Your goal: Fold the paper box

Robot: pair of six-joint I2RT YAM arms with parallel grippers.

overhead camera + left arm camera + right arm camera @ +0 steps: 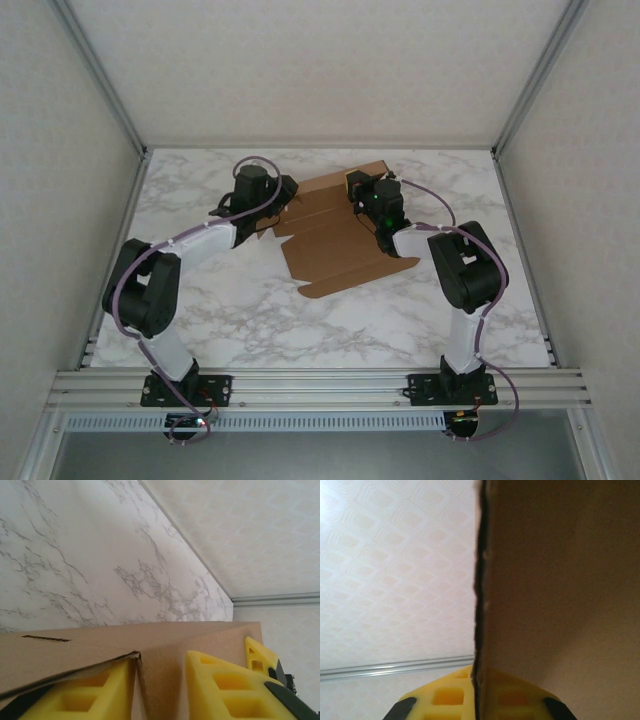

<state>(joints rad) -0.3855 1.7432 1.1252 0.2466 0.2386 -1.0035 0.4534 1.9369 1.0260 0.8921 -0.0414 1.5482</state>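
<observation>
Cardboard looks light and stiff, bending only at creases, so the paper box (335,245), lying mid-way across the surface (250,310), wants holding near its folds. Left claw (285,207) straddles its left flap, whether pinching I cannot tell; right claw (365,193) is clenched on a far-right panel's edge.

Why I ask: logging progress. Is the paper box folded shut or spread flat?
Partly folded: the paper box lies flat on the table near the arms, its far panels raised; the right gripper pinches an upright edge.
</observation>
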